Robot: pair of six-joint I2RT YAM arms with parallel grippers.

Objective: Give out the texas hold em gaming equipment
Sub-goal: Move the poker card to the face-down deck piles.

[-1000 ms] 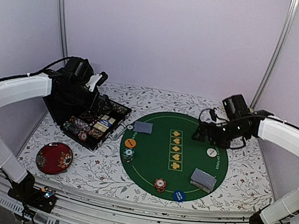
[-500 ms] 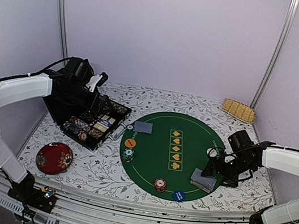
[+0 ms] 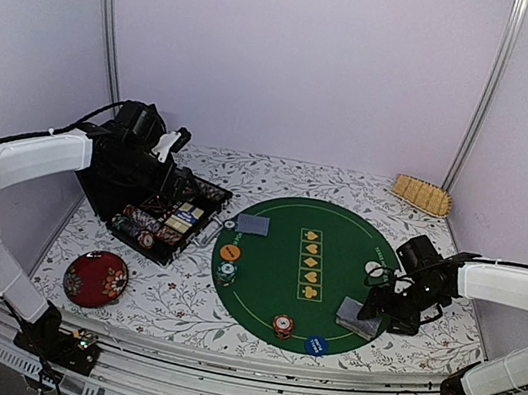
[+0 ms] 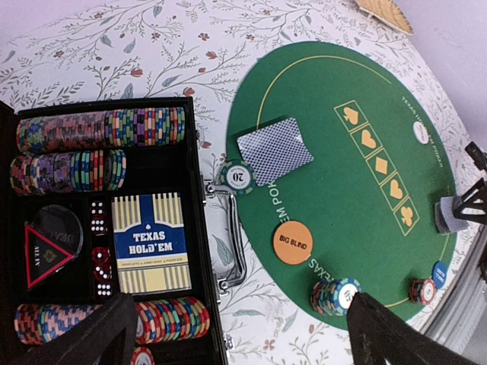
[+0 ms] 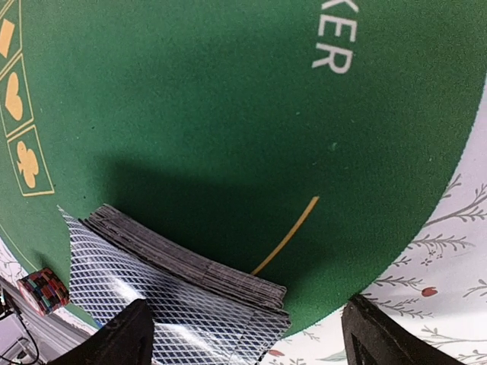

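A thick deck of cards (image 3: 360, 318) with criss-cross backs lies on the round green felt mat (image 3: 274, 260), lower right. The right gripper (image 5: 247, 304) is wide open over it. The left gripper (image 4: 242, 300) is wide open too, empty.

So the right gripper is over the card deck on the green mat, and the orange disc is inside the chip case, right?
Not quite. The left wrist view shows the orange disc lying on the green mat, outside the case. The right gripper is over the deck on the mat, as you said.
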